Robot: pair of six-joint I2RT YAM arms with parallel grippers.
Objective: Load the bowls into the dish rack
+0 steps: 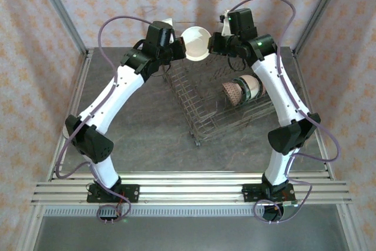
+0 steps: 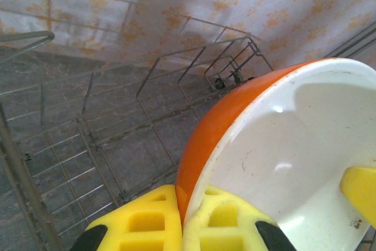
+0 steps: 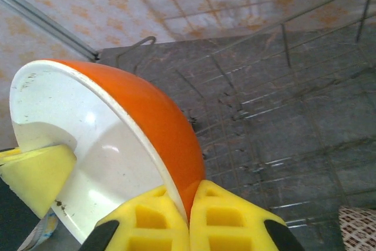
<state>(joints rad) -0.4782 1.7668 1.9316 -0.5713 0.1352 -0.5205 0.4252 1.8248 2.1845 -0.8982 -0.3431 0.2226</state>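
Gripping one orange bowl [image 1: 195, 43] from opposite sides, both arms meet at the upper centre of the top view. The left end effector [image 1: 178, 48] comes in from the left of the frame and the right end effector [image 1: 214, 42] from the right. The bowl's white inside faces the camera, and it sits just above the upper end of the dish rack [image 1: 202, 123] in the picture.

In the left wrist view, the left end effector [image 2: 183, 204] is nearly closed, its yellow fingers [image 2: 147, 218] pinching the rim of the orange bowl [image 2: 282, 145] at the bottom of the frame. One pad lies on the orange outside and one on the white inside. A yellow finger of the other arm [image 2: 359, 195] presses the inner wall at the right edge. Wires of the dish rack [image 2: 147, 123] run across the left half.

The right wrist view mirrors this. The right end effector [image 3: 189, 210] is clamped on the rim of the orange bowl [image 3: 117, 145] at the bottom centre. The other arm's yellow finger [image 3: 35, 177] rests inside the bowl at the left edge.

Lower right of the held bowl in the top view, a speckled bowl [image 1: 233, 92] and a green-patterned bowl [image 1: 254, 88] stand on edge side by side in the rack. The rack rests on the grey table [image 1: 141, 127].
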